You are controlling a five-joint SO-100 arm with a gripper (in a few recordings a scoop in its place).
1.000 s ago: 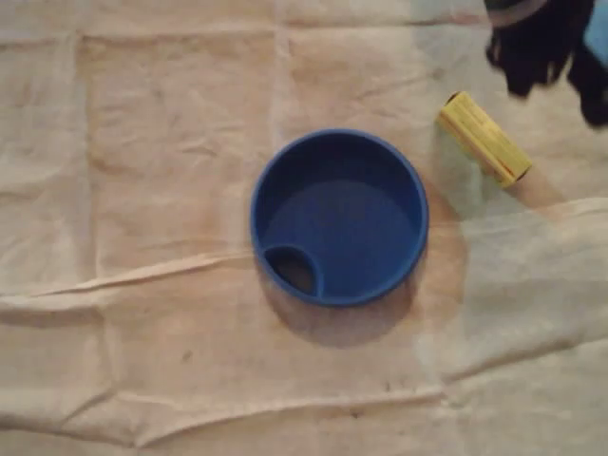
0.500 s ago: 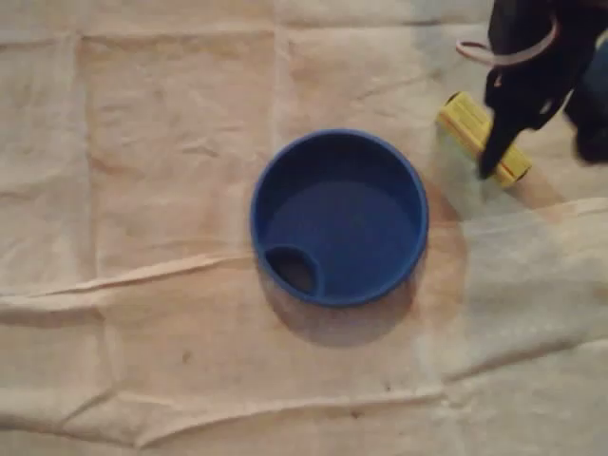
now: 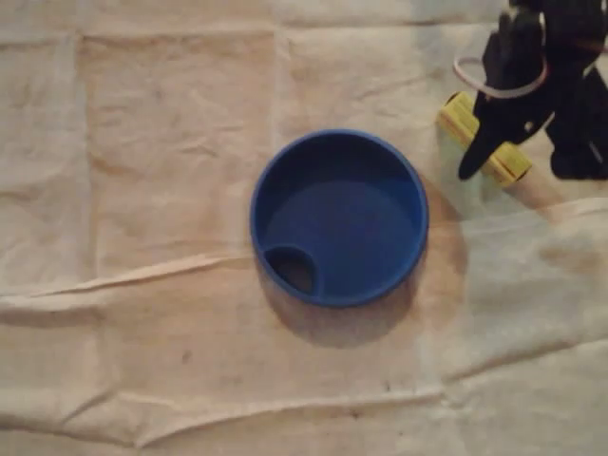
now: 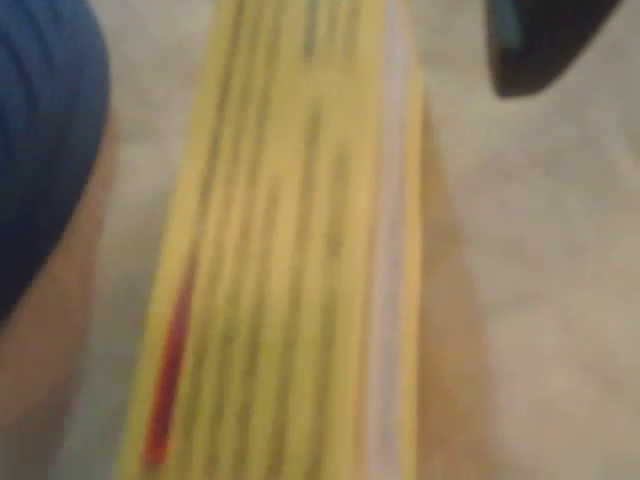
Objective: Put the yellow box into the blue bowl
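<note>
A yellow box (image 3: 457,116) lies flat on the cloth at the upper right of the overhead view, slanting down to the right. My black gripper (image 3: 518,171) hangs open over its middle, one finger on the bowl side and the other on the far side. The blue bowl (image 3: 339,217) sits at the centre, holding nothing, with a small inner pocket at its lower left. In the wrist view the yellow box (image 4: 290,270) runs top to bottom, blurred and very close. A dark fingertip (image 4: 545,45) shows at the top right, apart from the box, and the bowl (image 4: 40,140) is at the left edge.
A wrinkled beige cloth (image 3: 142,190) covers the whole table, with raised folds across the lower half. A pale cable loop (image 3: 499,81) hangs from the arm above the box.
The gripper came down from the top right corner onto the box and now straddles it lower than before. Box and bowl have not moved.
</note>
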